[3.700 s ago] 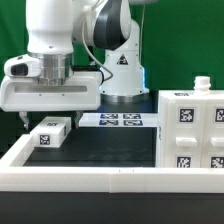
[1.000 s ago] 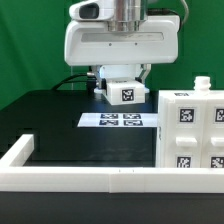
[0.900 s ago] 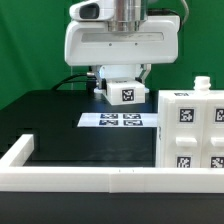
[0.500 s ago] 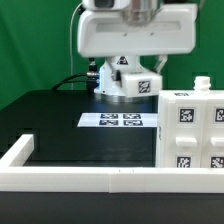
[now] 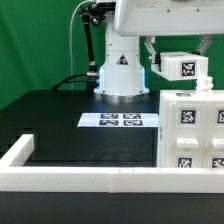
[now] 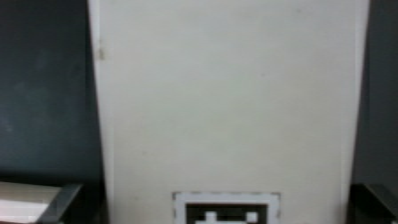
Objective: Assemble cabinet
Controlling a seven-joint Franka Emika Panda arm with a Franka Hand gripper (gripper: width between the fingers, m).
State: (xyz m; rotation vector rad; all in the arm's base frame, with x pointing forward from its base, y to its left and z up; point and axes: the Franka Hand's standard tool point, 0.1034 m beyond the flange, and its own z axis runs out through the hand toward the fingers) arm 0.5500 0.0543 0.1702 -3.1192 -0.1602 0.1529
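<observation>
The cabinet (image 5: pixel 190 130), a large white box with square black-and-white tags, stands at the exterior view's right, partly cut off by the frame edge. My gripper (image 5: pixel 178 66) is high above it, shut on a small white tagged block (image 5: pixel 183 67) that hangs just over the cabinet's top. In the wrist view the held block (image 6: pixel 222 100) fills most of the picture as a long white slab with a tag at one end; the fingers are dark shapes at its sides, blurred.
The marker board (image 5: pixel 120 120) lies flat on the black table in the middle. A long low white border rail (image 5: pixel 70 178) runs along the front and the exterior view's left. The robot base (image 5: pixel 122 70) stands behind.
The gripper, holding the small block, has risen and moved toward the exterior view's right, from left of the marker board to above the cabinet's top.
</observation>
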